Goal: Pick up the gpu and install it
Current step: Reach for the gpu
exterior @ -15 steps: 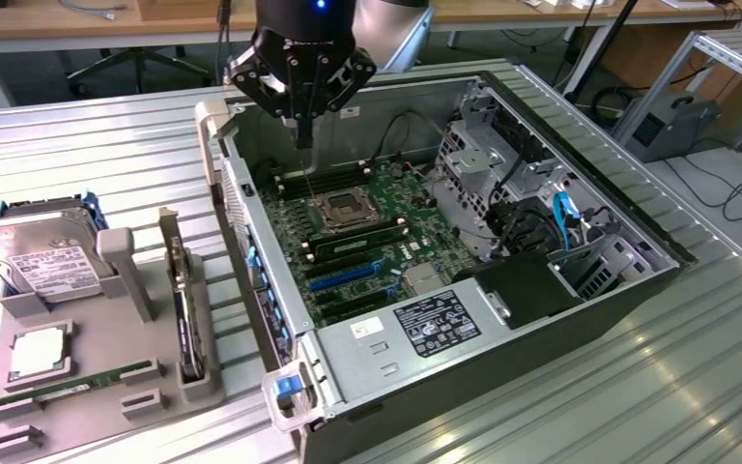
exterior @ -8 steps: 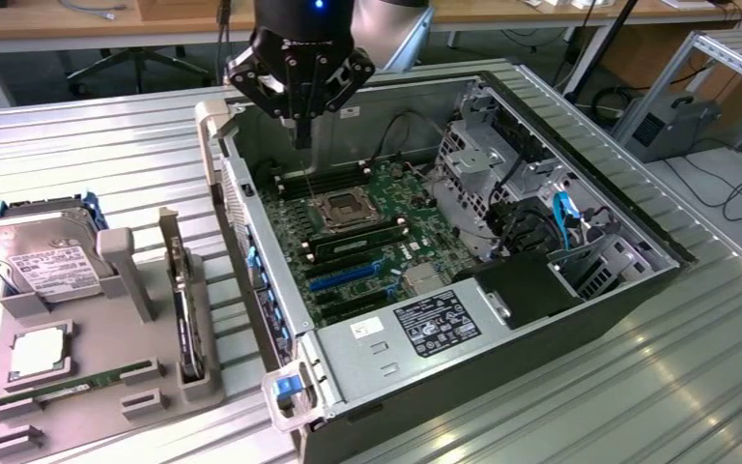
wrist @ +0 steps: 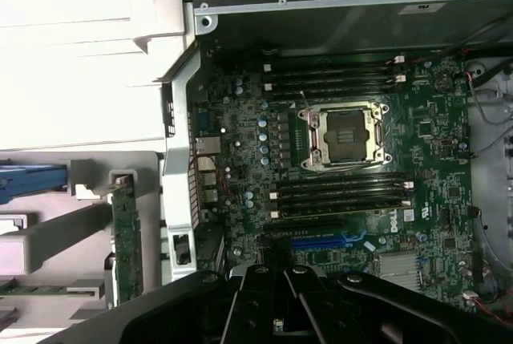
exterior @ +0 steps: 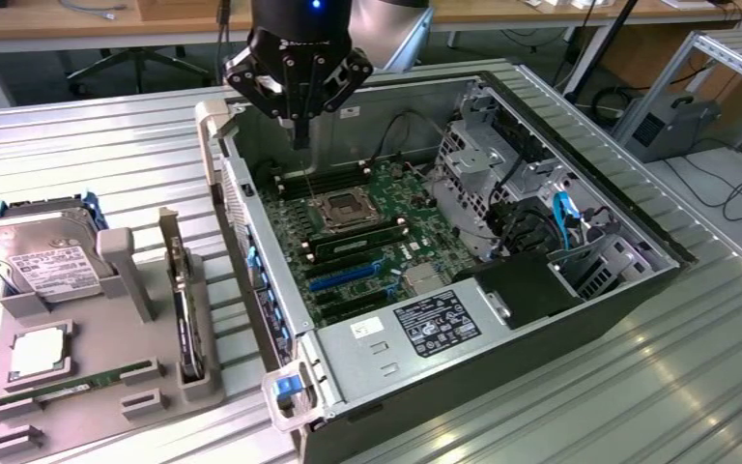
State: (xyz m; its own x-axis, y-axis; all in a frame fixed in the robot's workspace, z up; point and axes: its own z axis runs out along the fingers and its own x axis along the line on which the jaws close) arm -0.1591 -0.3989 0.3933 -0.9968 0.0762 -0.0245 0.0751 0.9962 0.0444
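Note:
The gpu (exterior: 188, 324) stands on edge in a slot of the grey holder (exterior: 88, 430), to the exterior view's left of the open computer case (exterior: 268, 319). It looks like a thin dark strip there. In the wrist view the gpu (wrist: 127, 240) shows edge-on with its metal bracket end beside the case wall. My gripper (exterior: 300, 130) hangs above the far end of the motherboard (exterior: 404, 246), well away from the card. It is shut with nothing between its fingers. The black gripper (wrist: 276, 320) looks down on the motherboard (wrist: 240, 143) and its blue slot (wrist: 325, 241).
On the grey holder lie a hard drive (exterior: 42, 256), a CPU (exterior: 39, 353) and a green RAM stick (exterior: 69, 389). Inside the case are the CPU socket (exterior: 345, 206), a drive cage (exterior: 474, 164), cables and a power supply (exterior: 436, 319). Everything rests on a ribbed metal table (exterior: 113, 145).

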